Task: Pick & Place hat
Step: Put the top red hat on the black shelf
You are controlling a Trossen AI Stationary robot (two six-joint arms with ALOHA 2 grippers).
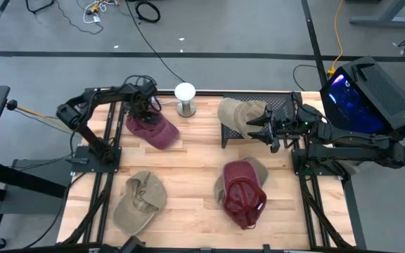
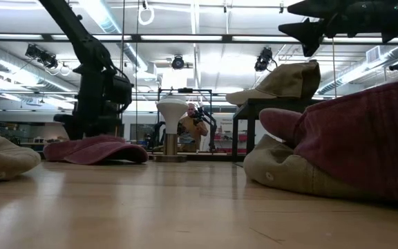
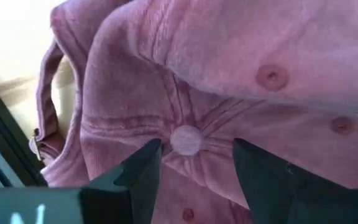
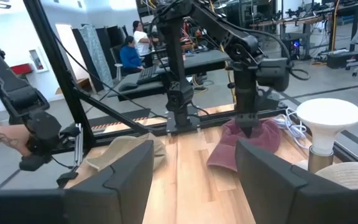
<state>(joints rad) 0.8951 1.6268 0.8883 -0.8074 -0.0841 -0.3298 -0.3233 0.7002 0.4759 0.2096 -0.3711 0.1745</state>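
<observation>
Overhead, the left arm reaches in from the table's left edge and bends down so that the left gripper [image 1: 144, 107] sits on the maroon hat [image 1: 153, 131] at the far left of the wooden table [image 1: 188, 165]. The right arm stretches from its base on the right toward a tan hat [image 1: 239, 112] lying on a black stand [image 1: 281, 104]; the right gripper [image 1: 264, 131] hangs just beside that hat's near edge, its fingers apart around nothing. Nearer the front lie another tan hat [image 1: 139, 200] and a red cap [image 1: 245, 195] stacked on a tan one, with a white lamp [image 1: 185, 97] at the far edge.

From table height, the left arm drops straight onto the maroon hat [image 2: 97, 150] — the contact is clear here — while the right gripper [image 2: 309, 36] floats above the raised tan hat [image 2: 282, 84].

The left wrist camera gives what no other view does: the open fingers [image 3: 138, 177] straddle the crown button of the maroon hat [image 3: 229, 81], not closed on the fabric.

The right wrist camera looks across the table at the left arm planted on the maroon hat [image 4: 244, 146]; the right fingers [image 4: 120, 177] stand wide apart, empty — people sit in the room beyond.
</observation>
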